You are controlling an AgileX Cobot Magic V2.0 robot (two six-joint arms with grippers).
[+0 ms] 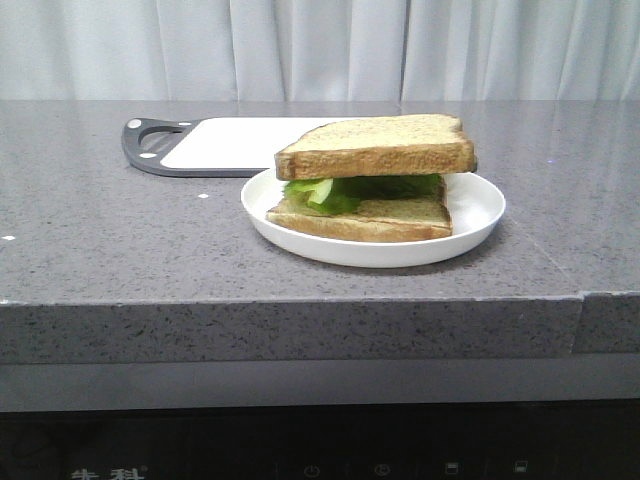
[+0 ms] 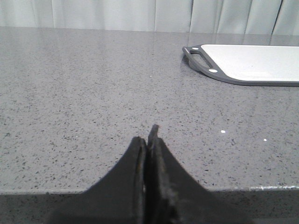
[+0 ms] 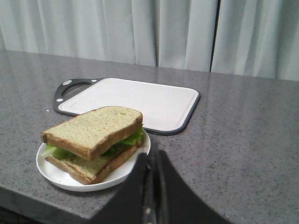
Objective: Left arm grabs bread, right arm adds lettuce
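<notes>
A thick slice of tan bread (image 1: 375,146) lies on top of green lettuce (image 1: 330,190), which rests on a second, lower slice (image 1: 365,218) on a white plate (image 1: 480,215). The right wrist view shows the same stack: bread (image 3: 93,130), lettuce (image 3: 133,138), plate (image 3: 56,172). My right gripper (image 3: 153,156) is shut and empty, just beside the plate's rim. My left gripper (image 2: 148,137) is shut and empty over bare counter, away from the plate. Neither arm shows in the front view.
A white cutting board with a dark grey rim and handle (image 1: 160,150) lies behind the plate; it also shows in the left wrist view (image 2: 252,63) and the right wrist view (image 3: 135,100). The grey speckled counter has a front edge (image 1: 300,300). Curtains hang behind.
</notes>
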